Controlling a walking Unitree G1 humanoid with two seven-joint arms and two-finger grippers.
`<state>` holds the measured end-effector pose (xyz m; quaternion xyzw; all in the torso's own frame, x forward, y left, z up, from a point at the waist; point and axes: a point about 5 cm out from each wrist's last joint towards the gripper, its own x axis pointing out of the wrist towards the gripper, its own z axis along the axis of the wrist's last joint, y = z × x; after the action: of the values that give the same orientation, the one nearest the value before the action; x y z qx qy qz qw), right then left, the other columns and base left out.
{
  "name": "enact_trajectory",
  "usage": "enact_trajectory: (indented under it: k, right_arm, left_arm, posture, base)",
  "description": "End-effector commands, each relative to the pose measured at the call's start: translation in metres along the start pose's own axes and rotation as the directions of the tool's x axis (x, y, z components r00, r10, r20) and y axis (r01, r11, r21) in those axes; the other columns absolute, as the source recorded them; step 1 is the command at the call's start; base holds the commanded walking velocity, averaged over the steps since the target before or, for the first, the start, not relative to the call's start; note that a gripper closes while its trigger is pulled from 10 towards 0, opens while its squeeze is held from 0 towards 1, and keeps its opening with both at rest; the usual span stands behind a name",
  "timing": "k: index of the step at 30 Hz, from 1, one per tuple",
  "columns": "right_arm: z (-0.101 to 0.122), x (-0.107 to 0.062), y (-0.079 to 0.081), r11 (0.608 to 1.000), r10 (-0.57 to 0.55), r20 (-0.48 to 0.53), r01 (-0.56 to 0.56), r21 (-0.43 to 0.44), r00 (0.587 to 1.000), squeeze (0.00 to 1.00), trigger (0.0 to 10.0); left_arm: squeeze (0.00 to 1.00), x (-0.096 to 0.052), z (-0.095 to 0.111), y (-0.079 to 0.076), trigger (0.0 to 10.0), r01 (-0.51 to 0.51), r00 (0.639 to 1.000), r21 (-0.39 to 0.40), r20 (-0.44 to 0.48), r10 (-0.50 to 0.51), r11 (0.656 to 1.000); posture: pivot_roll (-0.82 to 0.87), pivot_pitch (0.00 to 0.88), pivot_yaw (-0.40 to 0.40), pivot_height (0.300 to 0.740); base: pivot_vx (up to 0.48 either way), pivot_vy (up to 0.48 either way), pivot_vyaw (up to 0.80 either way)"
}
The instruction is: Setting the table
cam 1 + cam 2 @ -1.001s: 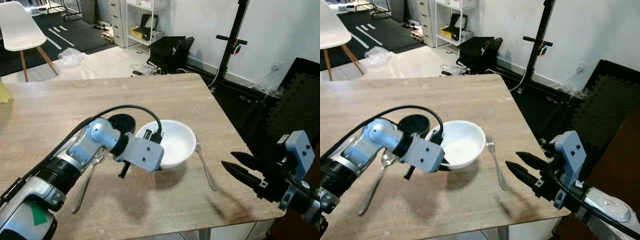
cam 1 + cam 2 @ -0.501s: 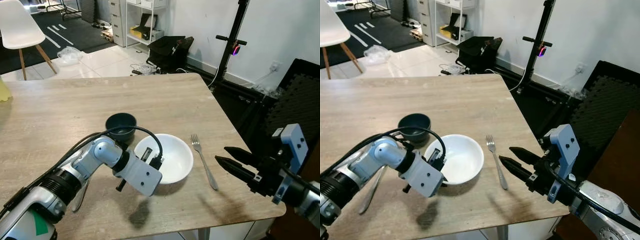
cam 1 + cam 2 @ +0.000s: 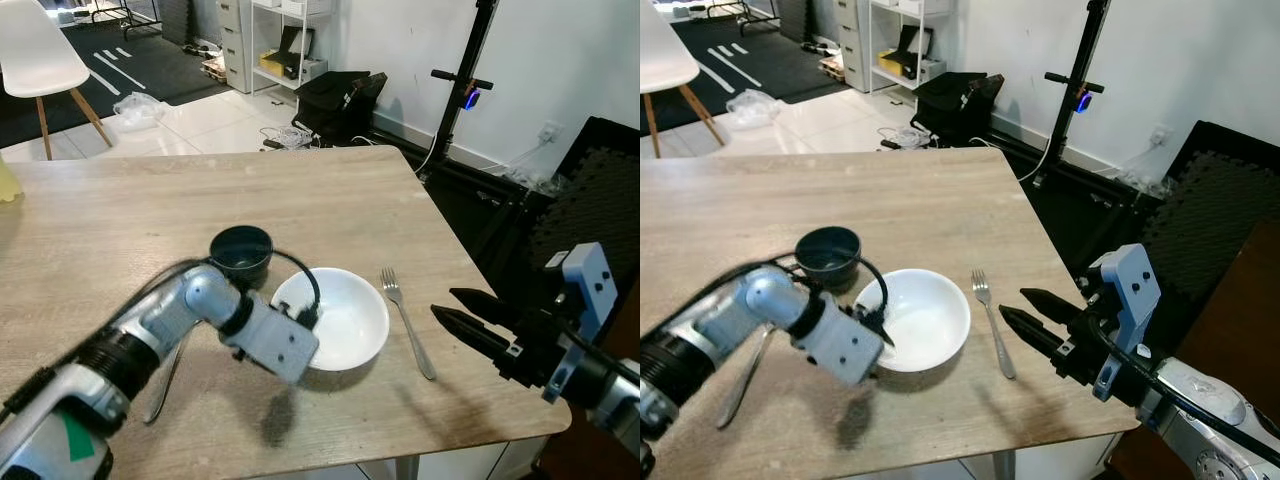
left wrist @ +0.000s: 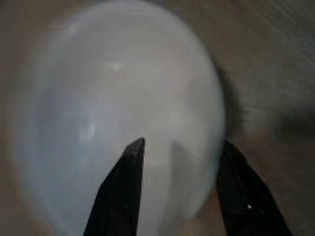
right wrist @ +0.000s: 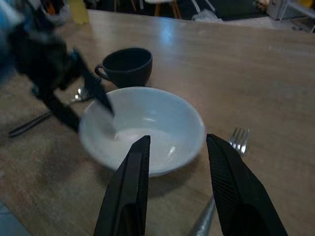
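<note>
left claw at the rim of the white bowl, right claw waiting off the table's edge

a spoon (image 3: 168, 368) lies on the wooden table (image 3: 120, 200), then the left gripper (image 4: 177, 162), fingers apart astride the near rim of the white bowl (image 3: 340, 315), one finger inside and one outside. a dark cup (image 3: 241, 251) stands just behind the bowl, a fork (image 3: 408, 322) lies just right of it. the right gripper (image 3: 465, 318) hovers beyond the fork, fingers apart, holding nothing.

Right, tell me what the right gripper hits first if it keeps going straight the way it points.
Probably the fork. The right gripper hangs open off the table's right edge, pointing left toward the fork, with the white bowl behind it. Its height is hard to judge, so it might pass above the fork and meet the bowl.
</note>
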<state>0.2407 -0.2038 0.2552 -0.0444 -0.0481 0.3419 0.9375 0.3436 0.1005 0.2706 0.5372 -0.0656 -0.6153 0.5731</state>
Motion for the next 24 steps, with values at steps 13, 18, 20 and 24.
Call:
enact_trajectory:
  k: [13,18,20,24]
  right_arm:
    - [-0.001,0.009,0.000,0.994,-0.097,0.090,0.092,0.055,0.991,0.00,10.0]
    - [-0.004,0.013,-0.001,0.992,-0.110,0.095,0.104,0.068,0.989,0.00,10.0]
    - [-0.004,0.018,-0.003,0.989,-0.137,0.109,0.131,0.068,0.985,0.00,10.0]
    - [0.001,0.024,-0.009,0.977,-0.213,0.144,0.208,0.050,0.966,0.00,10.0]
  left_arm:
    - [0.00,-0.092,0.019,-0.010,10.0,-0.441,0.801,-0.467,0.180,0.571,0.767]
    - [0.00,-0.085,-0.002,-0.026,10.0,-0.481,0.815,-0.518,0.032,0.578,0.707]
    - [0.00,-0.063,-0.031,-0.029,10.0,-0.576,0.734,-0.675,-0.177,0.656,0.462]
    - [0.00,-0.014,-0.047,-0.030,10.0,-0.529,0.703,-0.835,-0.332,0.629,0.150]
  posture:
    - [0.06,0.134,0.037,0.740]
    - [0.07,0.134,0.030,0.740]
    - [0.07,0.134,0.030,0.740]
    - [0.07,0.129,0.034,0.740]
  base:
    - [0.000,0.000,0.00]
    - [0.000,0.000,0.00]
    - [0.000,0.000,0.00]
    - [0.000,0.000,0.00]
